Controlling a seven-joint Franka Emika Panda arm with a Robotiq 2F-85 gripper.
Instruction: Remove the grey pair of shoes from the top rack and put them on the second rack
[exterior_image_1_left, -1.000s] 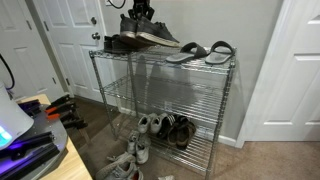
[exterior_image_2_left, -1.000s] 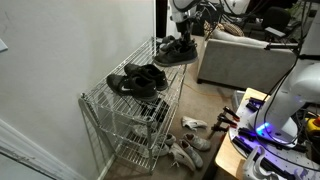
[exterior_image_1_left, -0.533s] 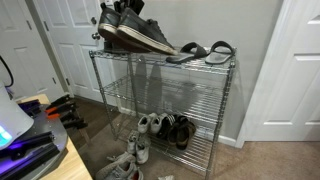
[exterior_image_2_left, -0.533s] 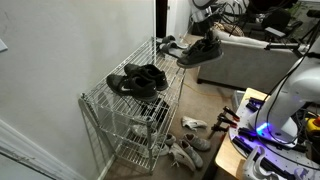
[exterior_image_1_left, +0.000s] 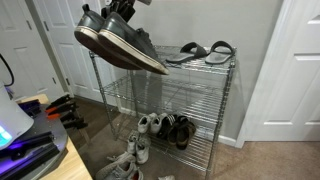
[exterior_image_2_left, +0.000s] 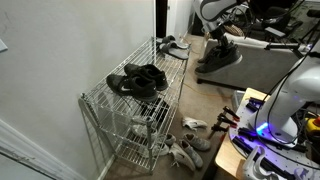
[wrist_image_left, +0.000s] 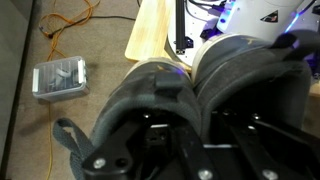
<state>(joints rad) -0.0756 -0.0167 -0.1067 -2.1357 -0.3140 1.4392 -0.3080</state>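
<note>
My gripper (exterior_image_1_left: 124, 14) is shut on the grey pair of shoes (exterior_image_1_left: 118, 42) and holds both in the air, off the wire rack (exterior_image_1_left: 224, 66), in front of its top shelf, toes tilted down. In an exterior view the shoes (exterior_image_2_left: 219, 60) hang beyond the rack's end, under the gripper (exterior_image_2_left: 217, 40). In the wrist view the two shoes (wrist_image_left: 170, 100) fill the frame, with the fingers inside their openings (wrist_image_left: 195, 130). The second shelf (exterior_image_1_left: 175, 103) is bare wire.
A grey pair of sandals (exterior_image_1_left: 200, 51) lies on the top shelf; it also shows in an exterior view (exterior_image_2_left: 140, 78). Several shoes (exterior_image_1_left: 165, 126) sit on the bottom shelf and floor. A desk with equipment (exterior_image_1_left: 30, 140) stands nearby. White doors (exterior_image_1_left: 70, 35) are behind.
The gripper has carried the grey shoes out away from the rack, tilting them.
</note>
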